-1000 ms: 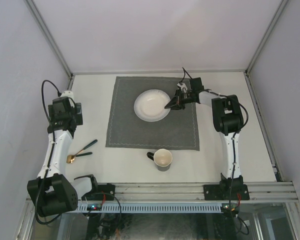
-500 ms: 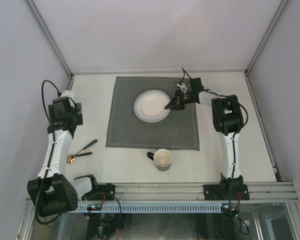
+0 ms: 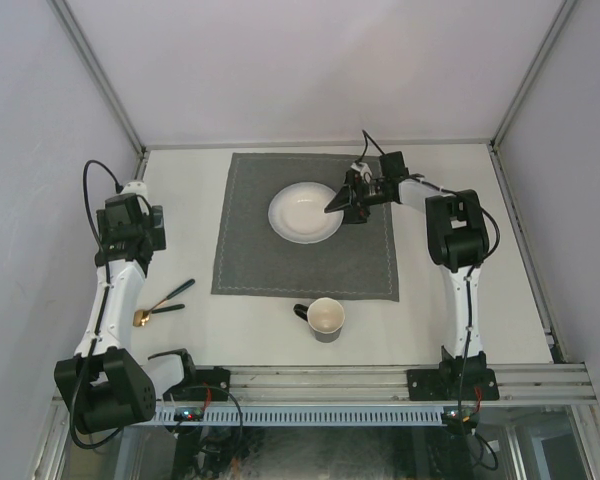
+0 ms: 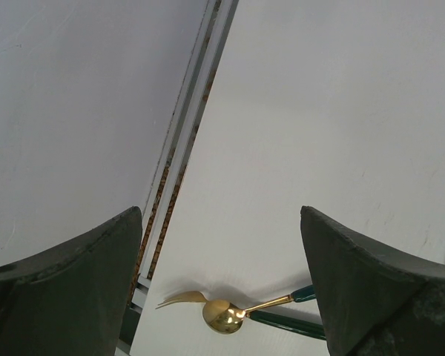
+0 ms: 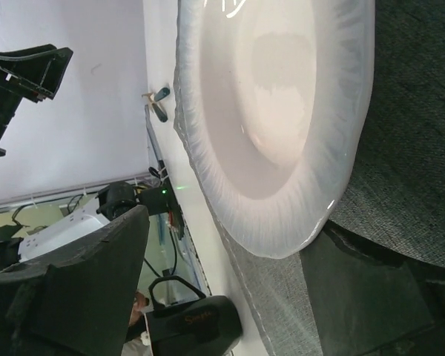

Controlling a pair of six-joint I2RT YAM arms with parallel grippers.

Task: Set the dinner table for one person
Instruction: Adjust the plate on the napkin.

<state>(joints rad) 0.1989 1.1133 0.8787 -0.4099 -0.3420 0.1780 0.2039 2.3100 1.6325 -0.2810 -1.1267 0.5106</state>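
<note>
- Dinner table [image 3: 460,290] spanned the whole work area; the grey mat [image 3: 280,270] lay at its far centre, carrying the plate [image 3: 302,212].
- Right gripper [image 3: 342,203] had just let go of the plate's right rim, jaws apart.
- Left gripper [image 4: 221,215] hung open and empty above the spoon [image 4: 224,315].
- Plate judged placed; cup [image 3: 326,318] outstanding.

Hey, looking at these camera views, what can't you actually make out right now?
Top view: the plate's right rim lies under the right gripper; contact unclear.
Left wrist view: the spoon and fork handle ends vanish behind the left gripper's fingers.
Right wrist view: lettering on the mug is too blurred to read.
</note>
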